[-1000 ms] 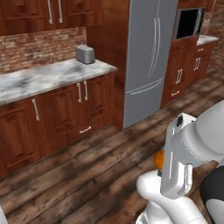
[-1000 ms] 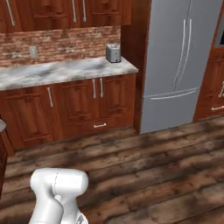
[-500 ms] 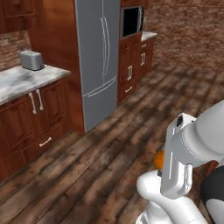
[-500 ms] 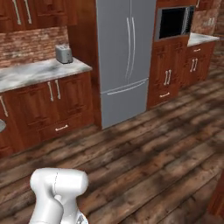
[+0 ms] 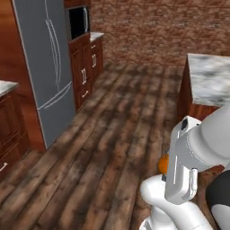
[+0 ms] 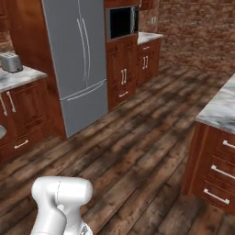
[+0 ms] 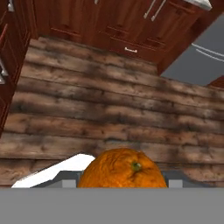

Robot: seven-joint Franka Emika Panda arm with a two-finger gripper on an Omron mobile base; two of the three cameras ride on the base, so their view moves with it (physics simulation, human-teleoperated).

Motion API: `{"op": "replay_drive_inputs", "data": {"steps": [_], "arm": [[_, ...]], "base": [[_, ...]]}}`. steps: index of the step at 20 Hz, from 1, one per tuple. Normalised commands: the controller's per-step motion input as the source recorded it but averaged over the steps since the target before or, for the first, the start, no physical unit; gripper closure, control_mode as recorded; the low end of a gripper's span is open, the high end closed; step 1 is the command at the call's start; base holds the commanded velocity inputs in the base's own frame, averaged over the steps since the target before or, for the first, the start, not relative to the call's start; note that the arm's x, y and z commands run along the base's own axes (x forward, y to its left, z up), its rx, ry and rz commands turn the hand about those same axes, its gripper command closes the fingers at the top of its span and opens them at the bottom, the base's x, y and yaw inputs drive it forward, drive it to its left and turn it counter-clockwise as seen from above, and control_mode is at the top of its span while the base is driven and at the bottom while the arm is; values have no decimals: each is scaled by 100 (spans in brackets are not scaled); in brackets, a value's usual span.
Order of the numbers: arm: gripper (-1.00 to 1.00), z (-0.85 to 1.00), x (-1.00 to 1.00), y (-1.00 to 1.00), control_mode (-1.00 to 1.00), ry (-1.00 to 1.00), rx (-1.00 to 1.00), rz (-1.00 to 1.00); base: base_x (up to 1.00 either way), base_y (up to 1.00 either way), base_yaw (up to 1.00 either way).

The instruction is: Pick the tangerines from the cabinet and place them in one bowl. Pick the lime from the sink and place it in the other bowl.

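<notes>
**Carrying a tangerine across the kitchen**

Wood floor, fridge, island counter ahead. No bowls visible yet. Arm tucked low; gripper clenched on tangerine, which also peeks beside the arm. Advice: keep the grip firm and hand steady until the bowl shows.

Base turning, whole kitchen view swept leftward

The toaster counter has slid to the frame edge, the grey fridge and microwave have moved across, and a marble-topped island has come in at right.
</notes>
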Motion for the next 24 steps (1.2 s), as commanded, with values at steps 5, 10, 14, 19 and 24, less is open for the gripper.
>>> {"op": "replay_drive_inputs", "data": {"steps": [5,10,14,19,24], "arm": [[100,0,0,0,100,0,0,0],[100,0,0,0,100,0,0,0],[100,0,0,0,100,0,0,0],[100,0,0,0,100,0,0,0],[100,0,0,0,100,0,0,0]], "base": [[0,0,-50],[0,0,-50],[0,0,-50],[0,0,-50],[28,31,-19]]}}
